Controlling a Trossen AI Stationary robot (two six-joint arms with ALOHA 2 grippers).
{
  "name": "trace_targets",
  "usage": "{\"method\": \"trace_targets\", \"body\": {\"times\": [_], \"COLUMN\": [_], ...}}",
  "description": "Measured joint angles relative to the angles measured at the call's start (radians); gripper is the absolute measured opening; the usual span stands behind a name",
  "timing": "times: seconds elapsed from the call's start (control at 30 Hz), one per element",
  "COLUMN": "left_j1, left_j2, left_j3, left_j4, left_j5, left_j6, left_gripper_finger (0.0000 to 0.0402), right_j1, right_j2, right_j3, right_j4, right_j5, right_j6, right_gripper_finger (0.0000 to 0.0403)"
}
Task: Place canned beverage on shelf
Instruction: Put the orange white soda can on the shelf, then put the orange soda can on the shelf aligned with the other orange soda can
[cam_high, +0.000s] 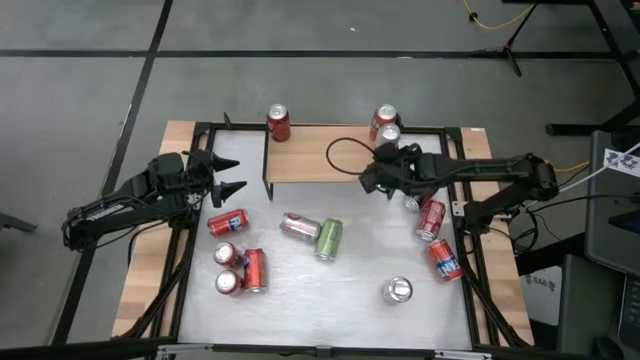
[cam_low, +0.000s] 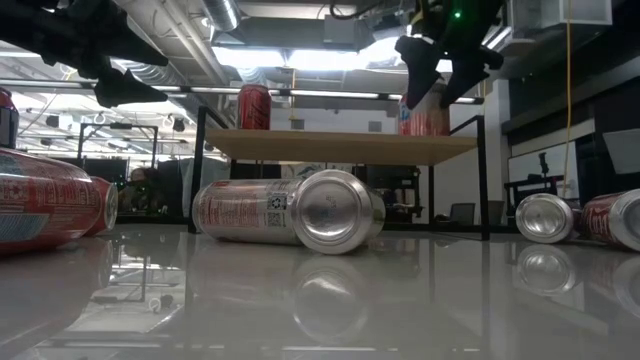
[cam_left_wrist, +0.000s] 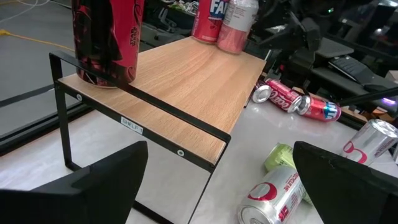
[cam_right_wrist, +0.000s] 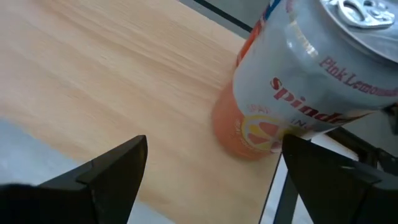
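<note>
The shelf (cam_high: 330, 155), a light-wood plank on thin black legs, stands at the table's far side. On it stand a red can (cam_high: 278, 122) at its left end and two cans (cam_high: 386, 126) at its right end. One of the two is a pink-and-silver can (cam_right_wrist: 292, 93). My right gripper (cam_high: 372, 180) hovers open above the shelf's right part (cam_right_wrist: 124, 81), just short of that can, with nothing between its fingers. My left gripper (cam_high: 228, 186) waits open at the shelf's left end, above the table.
Several cans lie on the white table: a silver-red one (cam_high: 300, 226) and a green one (cam_high: 329, 238) in the middle, red ones at the left (cam_high: 240, 265) and right (cam_high: 436, 235). A silver can (cam_high: 399, 290) stands near the front right. A black cable loop (cam_high: 345, 158) hangs from my right arm over the shelf.
</note>
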Motion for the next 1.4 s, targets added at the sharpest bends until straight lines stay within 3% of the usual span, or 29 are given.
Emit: {"method": "trace_targets", "body": {"times": [0.33, 0.7, 0.97, 1.13, 1.27, 1.4], "left_j1": [0.000, -0.034, -0.180, -0.283, -0.367, -0.458], "left_j2": [0.000, 0.008, 0.085, 0.187, 0.292, 0.413], "left_j3": [0.000, 0.000, 0.001, 0.055, 0.158, 0.302], "left_j4": [0.009, 0.122, 0.253, 0.234, 0.151, -0.038], "left_j5": [0.029, 0.229, 0.178, 0.147, 0.111, 0.064], "left_j6": [-0.006, -0.187, -0.311, -0.377, -0.430, -0.522], "left_gripper_finger": [0.0396, 0.0396, 0.0396, 0.0396, 0.0396, 0.0396], "right_j1": [0.005, 0.122, 0.206, 0.235, 0.248, 0.255], "right_j2": [0.000, 0.000, 0.000, 0.000, 0.000, 0.000], "right_j3": [0.000, 0.000, 0.000, 0.000, 0.000, 0.000], "right_j4": [0.003, 0.010, 0.059, 0.101, 0.111, 0.113], "right_j5": [-0.029, -0.035, -0.035, -0.038, -0.039, -0.039], "right_j6": [-0.014, 0.024, 0.041, 0.040, 0.040, 0.040], "right_gripper_finger": [0.0363, 0.0363, 0.0363, 0.0363, 0.0363, 0.0363]}}
